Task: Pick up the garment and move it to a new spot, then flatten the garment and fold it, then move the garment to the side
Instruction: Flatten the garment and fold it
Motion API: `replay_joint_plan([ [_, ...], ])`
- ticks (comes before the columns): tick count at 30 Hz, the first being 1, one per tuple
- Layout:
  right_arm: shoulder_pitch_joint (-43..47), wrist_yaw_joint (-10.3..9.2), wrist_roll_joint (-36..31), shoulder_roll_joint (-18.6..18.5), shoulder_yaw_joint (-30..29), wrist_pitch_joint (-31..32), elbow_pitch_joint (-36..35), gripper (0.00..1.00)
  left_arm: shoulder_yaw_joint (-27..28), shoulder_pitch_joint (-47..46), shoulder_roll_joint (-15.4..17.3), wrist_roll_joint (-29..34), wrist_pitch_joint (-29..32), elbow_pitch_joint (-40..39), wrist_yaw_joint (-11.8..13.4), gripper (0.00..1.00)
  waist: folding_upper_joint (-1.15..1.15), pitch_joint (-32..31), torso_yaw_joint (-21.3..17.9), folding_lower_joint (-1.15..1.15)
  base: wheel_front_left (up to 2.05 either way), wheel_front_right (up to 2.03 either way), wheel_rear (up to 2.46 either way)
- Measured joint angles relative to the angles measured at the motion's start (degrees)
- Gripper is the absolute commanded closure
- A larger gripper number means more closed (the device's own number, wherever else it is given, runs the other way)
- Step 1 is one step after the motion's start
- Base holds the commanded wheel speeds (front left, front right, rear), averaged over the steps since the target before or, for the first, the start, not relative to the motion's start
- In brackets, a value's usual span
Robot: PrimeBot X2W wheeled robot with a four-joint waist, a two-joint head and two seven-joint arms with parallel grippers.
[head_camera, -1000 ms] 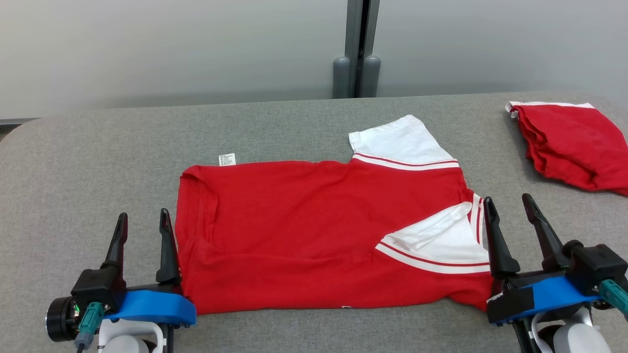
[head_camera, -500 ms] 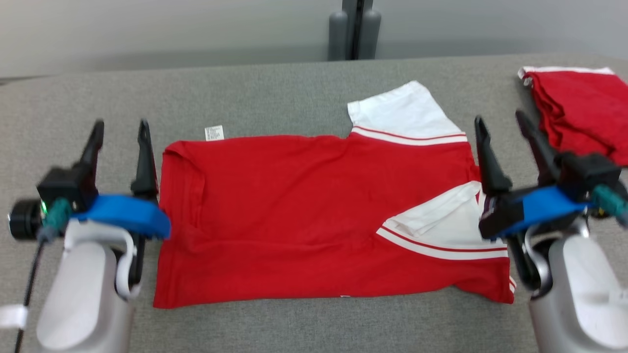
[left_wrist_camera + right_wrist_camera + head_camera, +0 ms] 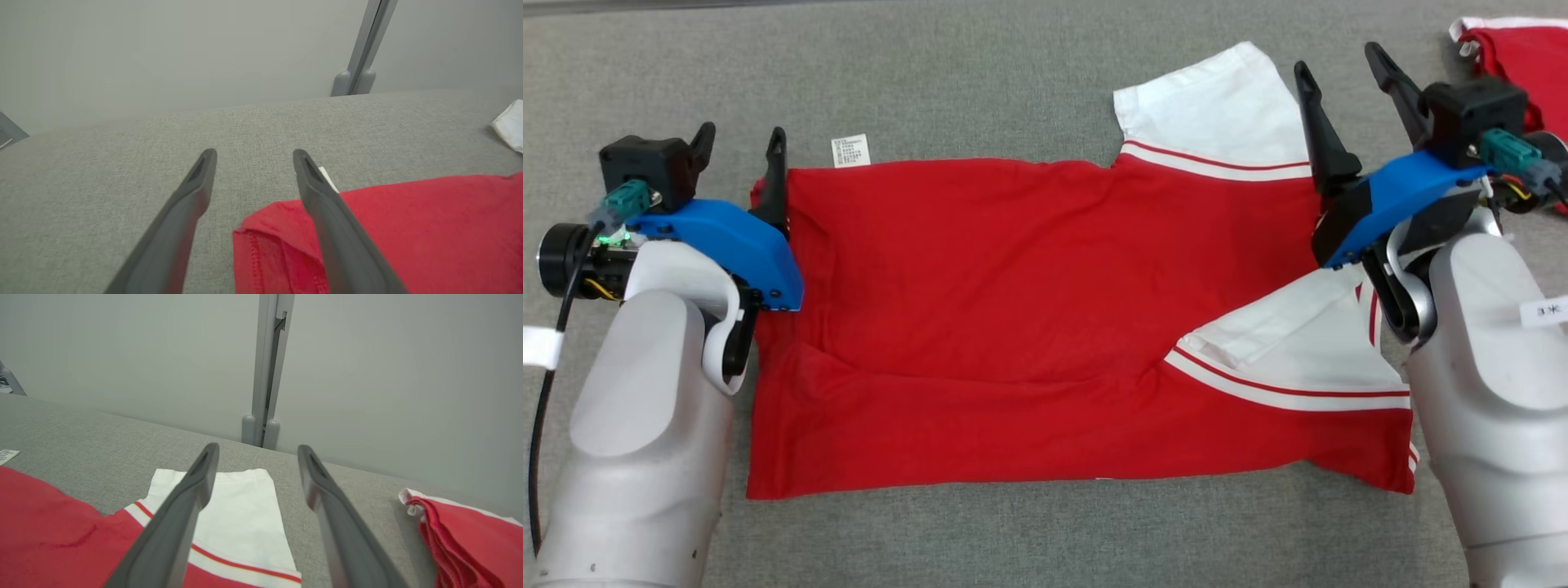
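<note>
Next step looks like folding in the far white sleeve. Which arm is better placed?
Right. The right arm has its jaws open at the edge of that sleeve, while the left arm sits across the shirt at the hem end, jaws open too.

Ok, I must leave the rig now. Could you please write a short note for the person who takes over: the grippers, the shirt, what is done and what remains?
Left gripper: jaws open, holding nothing, at the far left corner of the red shirt.
Right gripper: jaws open, holding nothing, at the far white sleeve.
The shirt lies spread on the grey table. Its near sleeve is turned in over the body. A second red garment lies at the far right.
Done, it seems: placing and most of the flattening.
Left: fold the shirt, then move it aside.
</note>
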Motion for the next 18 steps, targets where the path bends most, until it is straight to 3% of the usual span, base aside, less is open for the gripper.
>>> replay_joint_plan([
  [13, -6.11, -0.01, 0.3, -0.04, 2.45, -5.23, 11.74, 0.0, -3.9, -3.37, -0.2, -1.76, 3.42, 10.55, -0.87, 0.0, 0.0, 2.5, -0.12, -0.01, 0.0, 0.0, 0.0],
  [14, -6.43, -0.01, 0.31, -0.04, 2.65, -5.5, 12.45, 0.0, -4.09, -3.71, -0.2, -2.13, 3.96, 11.12, -0.88, 0.15, 0.0, 2.47, -0.14, -0.01, 0.0, 0.0, 0.0],
  [16, -6.84, -0.01, 0.31, -0.07, 3.03, -5.91, 13.58, 0.0, -4.66, -4.15, -0.2, -2.26, 4.07, 11.69, -0.9, 0.89, 0.0, 2.36, -0.15, -0.02, 0.0, 0.0, 0.0],
  [17, -7.2, -0.01, 0.4, -0.11, 3.19, -5.93, 14.32, 0.0, -5.0, -4.22, -0.25, -2.42, 4.04, 11.96, -0.91, 1.0, 0.0, 2.28, -0.11, -0.02, 0.0, 0.0, 0.0],
  [18, -7.57, -0.01, 0.48, -0.21, 3.31, -6.03, 14.8, 0.0, -5.31, -4.31, -0.26, -2.41, 3.74, 12.1, -0.97, 1.0, 0.0, 2.18, -0.04, -0.02, 0.0, 0.0, 0.0],
])
